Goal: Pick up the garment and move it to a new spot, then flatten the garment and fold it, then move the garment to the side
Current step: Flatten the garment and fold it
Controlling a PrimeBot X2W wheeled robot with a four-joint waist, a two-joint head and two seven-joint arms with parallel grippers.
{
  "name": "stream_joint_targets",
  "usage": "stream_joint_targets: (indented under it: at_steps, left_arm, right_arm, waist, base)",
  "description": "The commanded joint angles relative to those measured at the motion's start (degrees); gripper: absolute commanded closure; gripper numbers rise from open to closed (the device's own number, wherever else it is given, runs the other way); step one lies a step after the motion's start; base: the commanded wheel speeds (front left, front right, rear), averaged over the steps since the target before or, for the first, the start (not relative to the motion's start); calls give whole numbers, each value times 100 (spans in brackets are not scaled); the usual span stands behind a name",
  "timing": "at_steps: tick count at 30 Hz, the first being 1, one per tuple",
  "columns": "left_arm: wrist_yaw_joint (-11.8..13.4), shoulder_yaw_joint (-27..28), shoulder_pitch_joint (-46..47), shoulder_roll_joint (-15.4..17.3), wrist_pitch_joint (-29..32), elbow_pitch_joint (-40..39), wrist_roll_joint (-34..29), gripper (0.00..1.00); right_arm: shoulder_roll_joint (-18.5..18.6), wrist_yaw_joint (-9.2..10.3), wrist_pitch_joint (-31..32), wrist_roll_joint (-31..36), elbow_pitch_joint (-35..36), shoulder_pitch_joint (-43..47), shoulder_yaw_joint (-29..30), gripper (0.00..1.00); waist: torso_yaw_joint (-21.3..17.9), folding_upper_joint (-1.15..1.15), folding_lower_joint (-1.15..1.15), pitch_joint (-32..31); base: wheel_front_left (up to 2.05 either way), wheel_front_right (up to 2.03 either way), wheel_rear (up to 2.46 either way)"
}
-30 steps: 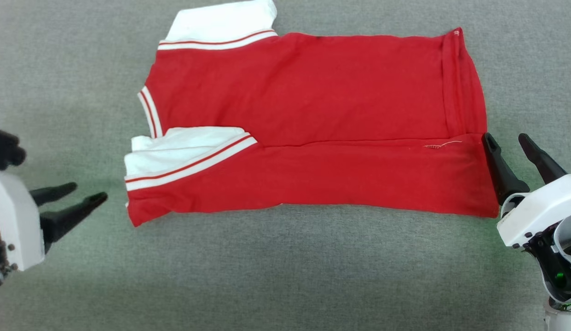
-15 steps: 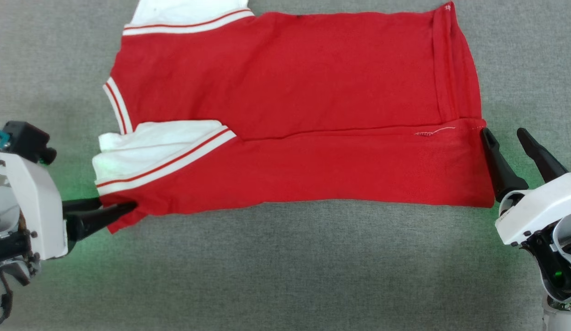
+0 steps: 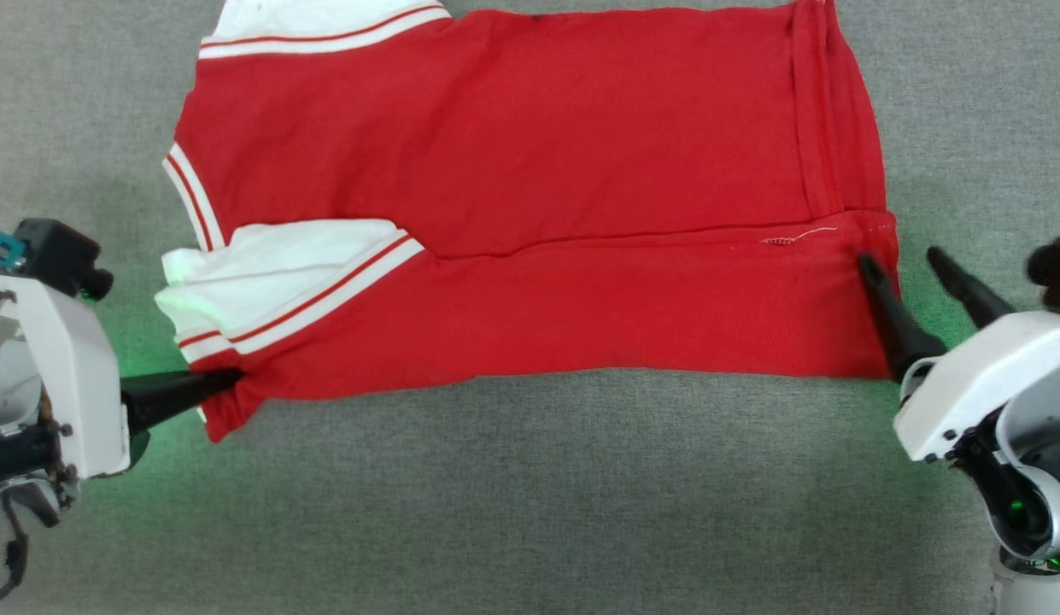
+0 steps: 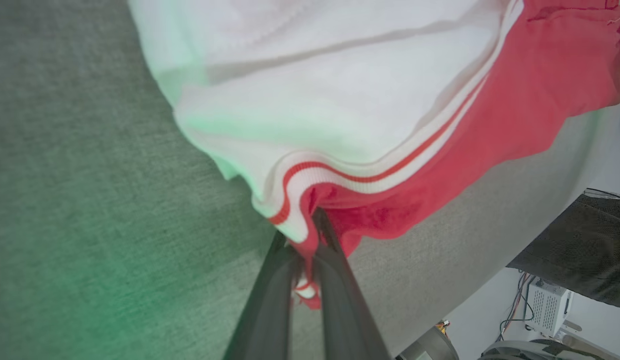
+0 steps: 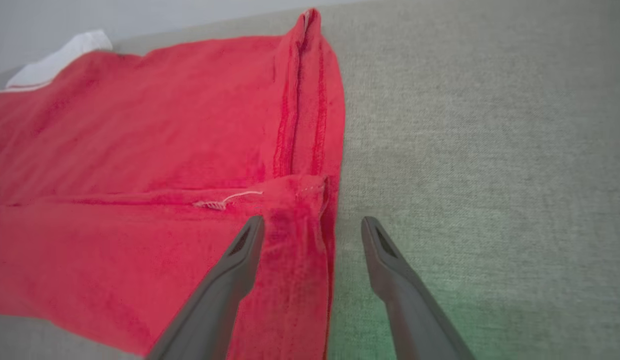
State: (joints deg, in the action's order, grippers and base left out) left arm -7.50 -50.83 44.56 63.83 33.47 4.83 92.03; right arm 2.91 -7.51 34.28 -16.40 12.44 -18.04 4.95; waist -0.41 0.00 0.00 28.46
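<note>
The garment (image 3: 530, 213), a red shirt with white sleeves and red-and-white trim, lies flat on the grey surface with its near long edge folded over. My left gripper (image 3: 226, 382) is shut on the garment's near left corner, just below the white sleeve (image 3: 265, 269); in the left wrist view the red cloth (image 4: 349, 215) is pinched between the dark fingers (image 4: 270, 310). My right gripper (image 3: 901, 260) is open at the near right corner. One fingertip is above the red hem (image 5: 295, 225), the other above bare surface, so the open gripper (image 5: 312, 222) straddles the garment's edge.
Grey fabric tabletop (image 3: 530, 512) runs wide in front of the shirt. In the left wrist view the table's edge drops off at the lower right, with a dark cloth (image 4: 579, 250) and a white box with cables (image 4: 544, 305) beyond it.
My left gripper has reached the garment's near left corner and shut on it. My right gripper has moved over the near right corner, still open. The head camera has shifted, so the garment sits higher.
</note>
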Motion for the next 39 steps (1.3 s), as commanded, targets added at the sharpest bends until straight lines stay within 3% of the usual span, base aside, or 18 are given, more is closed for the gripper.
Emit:
stream_joint_targets:
  at_steps: [1, 14, 18, 19, 21, 29, 39]
  left_arm:
    - [6, -28, -32, -83, -14, -14, -48, 100]
    - [6, 45, 48, -231, -181, -168, -224, 100]
    - [6, 62, 75, -295, -230, -185, -249, 100]
    - [6, 62, 75, -309, -256, -183, -262, 100]
    - [6, 74, 53, -340, -321, -168, -272, 100]
    - [6, 200, -277, -195, -683, -309, -97, 100]
    - [5, 294, -1108, 617, -1187, -1197, 28, 100]
  right_arm:
    - [12, 4, 111, 75, 13, -58, -37, 0]
    - [391, 5, 3140, 677, 173, -413, -469, 0]
    - [333, 4, 3573, 717, 242, -442, -490, 0]
    - [330, 4, 3605, 718, 247, -453, -494, 51]
    - [298, 4, 3538, 663, 263, -477, -454, 100]
    - [270, 5, 3296, 487, 413, -208, -195, 100]
    - [321, 4, 3636, 201, 1203, 658, -69, 100]
  waist:
    - [9, 0, 0, 6]
    - [160, 0, 0, 76]
    - [214, 0, 0, 105]
    - [225, 0, 0, 107]
    - [241, 0, 0, 94]
    - [263, 0, 0, -195]
    - [263, 0, 0, -400]
  base:
    - [0, 0, 0]
    - [0, 0, 0]
    - [0, 0, 0]
    - [0, 0, 0]
    - [0, 0, 0]
    - [0, 0, 0]
    - [0, 0, 0]
